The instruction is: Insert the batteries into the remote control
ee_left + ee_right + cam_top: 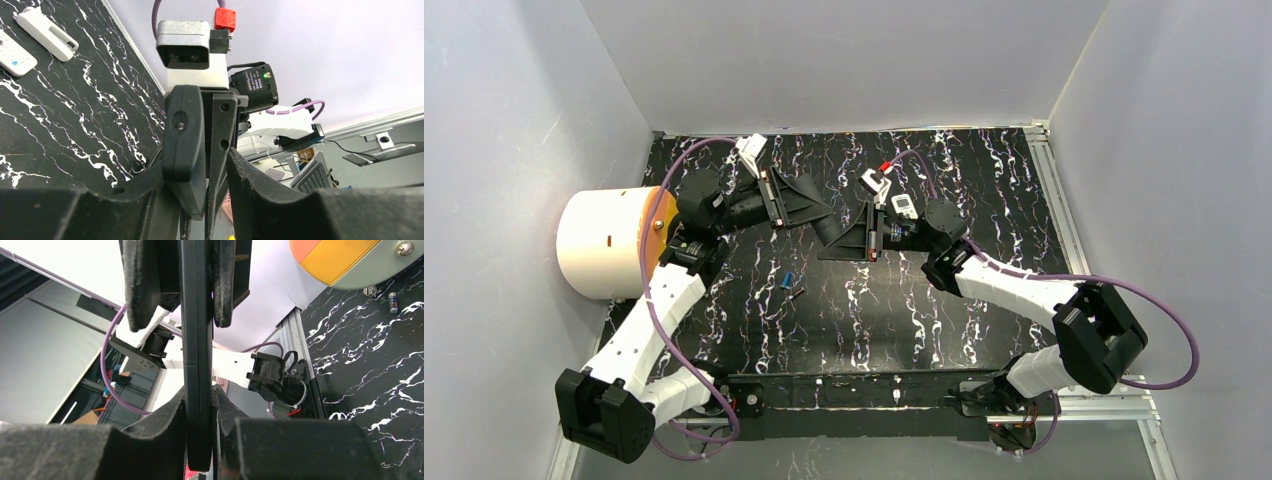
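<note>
Left gripper [197,175] is closing around and right gripper [200,432] is clamping the black remote [196,340] mid-air | I'd be holding one grip firm, freeing the other for the blue battery [786,279].

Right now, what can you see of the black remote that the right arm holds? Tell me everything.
The black remote shows only edge-on in the right wrist view: a slim, flat slab, matte and plastic-looking, with a fine seam across its edge. The right end effector clamps one end, the left end effector is closing around the other, so it hangs above the table. Nothing else touches it. Buttons and battery bay are hidden.
</note>
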